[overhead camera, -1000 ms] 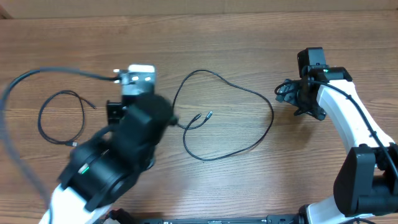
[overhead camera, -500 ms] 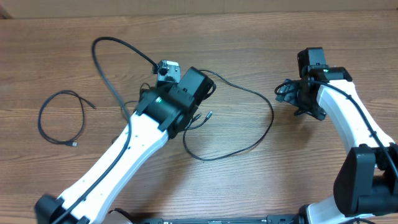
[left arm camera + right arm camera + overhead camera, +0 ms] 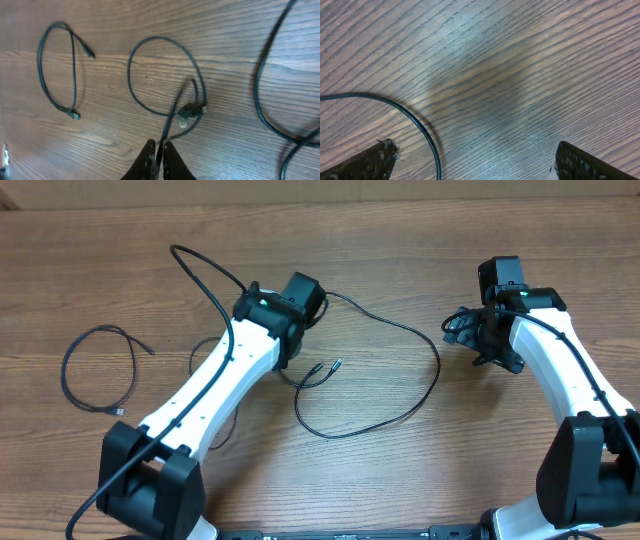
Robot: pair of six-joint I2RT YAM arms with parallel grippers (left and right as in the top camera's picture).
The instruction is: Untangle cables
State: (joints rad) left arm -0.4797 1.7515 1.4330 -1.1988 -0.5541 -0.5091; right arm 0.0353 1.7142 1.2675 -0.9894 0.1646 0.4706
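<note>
Three thin black cables lie on the wooden table. One is a small loop [image 3: 66, 370] at the left. Another is a large loop [image 3: 420, 340] in the middle, its two plug tips [image 3: 325, 368] lying close together. My left gripper [image 3: 310, 308] is over the large loop's upper left. In the left wrist view this gripper [image 3: 159, 152] is shut on a black strand [image 3: 179, 102] that rises off the table, above the plug tips [image 3: 192, 109]. My right gripper [image 3: 462, 330] stands open, and a cable arc [image 3: 415, 117] lies near its left finger [image 3: 375, 160].
A thicker black arm cable [image 3: 200, 265] arches over the table behind my left arm. The table's far edge [image 3: 320, 200] runs along the top. The small loop [image 3: 40, 55] also shows in the left wrist view, apart from the middle cable.
My left arm has come down closer to the table, over the large loop. The right arm and the small left loop have not moved.
</note>
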